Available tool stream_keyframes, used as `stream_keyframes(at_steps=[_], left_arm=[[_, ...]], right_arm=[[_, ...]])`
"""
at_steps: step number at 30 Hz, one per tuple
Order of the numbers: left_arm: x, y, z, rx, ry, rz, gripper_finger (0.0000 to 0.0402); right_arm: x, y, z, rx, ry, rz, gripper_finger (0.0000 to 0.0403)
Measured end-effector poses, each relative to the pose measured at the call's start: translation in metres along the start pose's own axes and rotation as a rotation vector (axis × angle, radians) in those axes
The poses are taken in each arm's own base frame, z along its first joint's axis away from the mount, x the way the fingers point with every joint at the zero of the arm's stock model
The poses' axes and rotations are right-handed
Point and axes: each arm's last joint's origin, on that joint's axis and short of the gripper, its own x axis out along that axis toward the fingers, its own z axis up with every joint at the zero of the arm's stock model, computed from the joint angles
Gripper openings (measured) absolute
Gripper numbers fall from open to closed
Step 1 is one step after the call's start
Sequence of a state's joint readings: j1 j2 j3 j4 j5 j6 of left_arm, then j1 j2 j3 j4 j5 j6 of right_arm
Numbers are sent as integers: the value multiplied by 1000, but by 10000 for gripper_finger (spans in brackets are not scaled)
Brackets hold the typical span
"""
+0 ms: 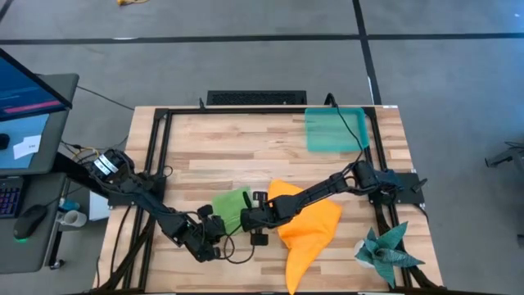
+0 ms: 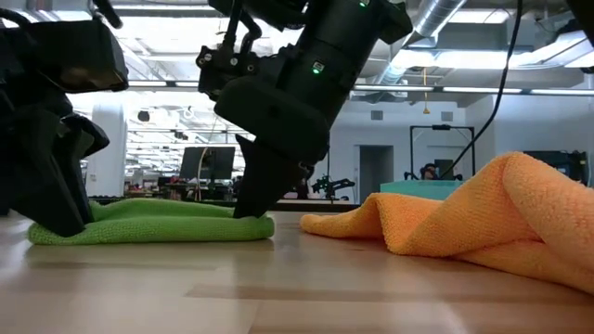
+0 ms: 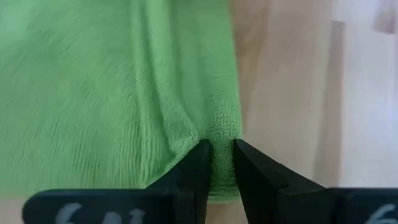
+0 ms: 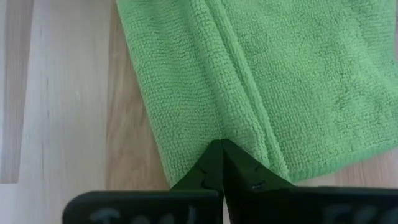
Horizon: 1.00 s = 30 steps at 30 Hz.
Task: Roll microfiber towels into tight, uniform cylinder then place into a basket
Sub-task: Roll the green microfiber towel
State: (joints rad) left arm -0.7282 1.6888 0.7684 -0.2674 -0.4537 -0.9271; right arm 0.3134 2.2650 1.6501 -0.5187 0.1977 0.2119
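The lime green towel [image 1: 232, 203] lies folded flat on the wooden table, left of the orange towel [image 1: 309, 223], which lies crumpled in loose folds. In the low view my left gripper [image 2: 58, 215] stands at the green towel's [image 2: 158, 223] left end. My right gripper [image 2: 252, 206] stands at its right end. Both are shut on the towel. The basket [image 1: 334, 129] stands at the far right of the table with nothing in it. My left gripper [image 3: 219, 149] pinches a narrow bunched strip at the green towel's edge [image 3: 221, 127] between its two fingers. It slants down onto the towel. The towel lies on the table. How many layers are caught I cannot tell. My right gripper [image 4: 222, 149] has its fingertips closed on a fold ridge [image 4: 231, 127] near the green towel's end, coming steeply from above. The towel stays flat on the table. Whether one layer or several is caught I cannot tell.
A dark teal spiky plant stands at the near right corner. The orange towel [image 2: 464, 223] rises in folds just right of my right gripper. A black frame runs round the table's edge [image 1: 155, 139]. A desk with a monitor stands off the left side.
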Motion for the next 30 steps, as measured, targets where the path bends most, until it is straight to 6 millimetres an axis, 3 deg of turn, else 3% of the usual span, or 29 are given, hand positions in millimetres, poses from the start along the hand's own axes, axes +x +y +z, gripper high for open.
stream_keyframes(at_steps=[9, 14, 22, 30], left_arm=[[-31, -2, 11, 65, -139, -39, 67], [-36, -11, 13, 163, -251, -47, 67], [-8, -8, 13, 217, -231, 20, 67], [16, 5, 11, 92, -79, 60, 67]], right_arm=[[0, 0, 0, 7, 0, 11, 16], [1, 0, 1, 13, -12, 14, 14], [1, -1, 1, 29, -9, 15, 17], [1, 0, 0, 28, -2, 17, 17]])
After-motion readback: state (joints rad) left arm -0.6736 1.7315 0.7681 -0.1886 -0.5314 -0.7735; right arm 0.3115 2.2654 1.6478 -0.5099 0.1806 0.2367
